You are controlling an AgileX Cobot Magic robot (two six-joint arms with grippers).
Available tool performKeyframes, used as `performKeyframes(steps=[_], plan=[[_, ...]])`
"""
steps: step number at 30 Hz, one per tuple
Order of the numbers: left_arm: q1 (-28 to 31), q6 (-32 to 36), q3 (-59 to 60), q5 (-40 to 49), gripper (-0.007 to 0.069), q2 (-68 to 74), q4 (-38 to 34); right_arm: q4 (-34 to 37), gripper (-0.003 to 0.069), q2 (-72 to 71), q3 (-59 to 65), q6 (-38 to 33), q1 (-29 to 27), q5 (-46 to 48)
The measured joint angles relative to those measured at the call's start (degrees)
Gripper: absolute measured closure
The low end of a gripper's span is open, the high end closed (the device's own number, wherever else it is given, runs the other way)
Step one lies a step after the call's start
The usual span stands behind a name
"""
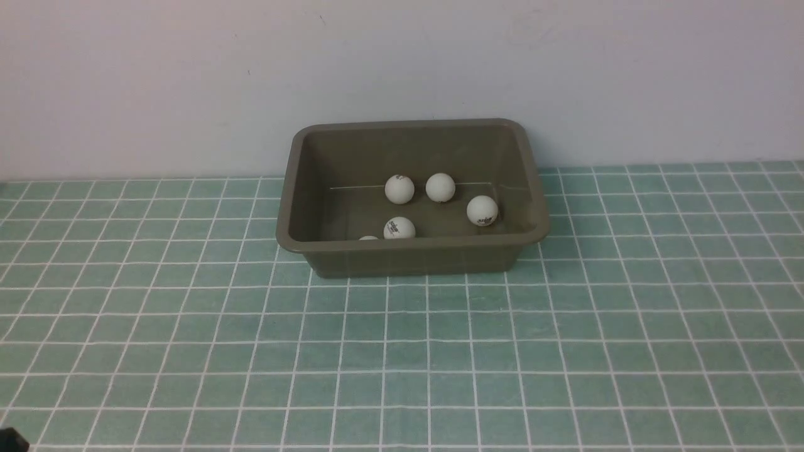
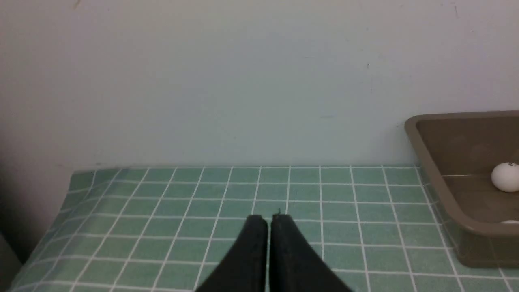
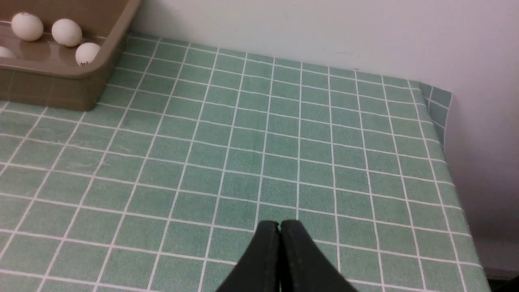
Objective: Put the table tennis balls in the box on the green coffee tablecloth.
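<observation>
The olive-brown box (image 1: 411, 256) stands on the green coffee tablecloth (image 1: 402, 351) near the back wall. Inside it lie several white table tennis balls: one (image 1: 399, 189) and another (image 1: 440, 187) toward the back, one (image 1: 482, 210) on the right, one (image 1: 399, 228) near the front wall, and a sliver of one (image 1: 368, 238) behind the front rim. My left gripper (image 2: 269, 217) is shut and empty, above the cloth to the left of the box (image 2: 442, 190). My right gripper (image 3: 279, 224) is shut and empty, to the right of the box (image 3: 61, 87). Only the left gripper's fingertips show in the front view.
A pale wall rises right behind the box. The cloth's left end drops over the table edge. Its right end drops over the table edge (image 3: 440, 105). A dark bit of the left arm (image 1: 12, 441) shows at the bottom left corner.
</observation>
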Motion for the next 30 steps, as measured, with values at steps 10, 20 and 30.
performKeyframes(steps=[10,20,30], plan=[[0.0,4.6,6.3,1.2,0.0629,-12.9,-3.5,0.0,0.0676,0.0,0.0,0.0,0.0,0.2],[0.0,9.1,6.3,10.0,0.0629,-17.2,-3.3,0.2,0.0676,0.0,0.0,0.0,0.0,0.2],[0.0,9.1,6.3,13.0,0.0629,-17.2,-3.1,0.2,0.0676,0.0,0.0,0.0,0.0,0.2]])
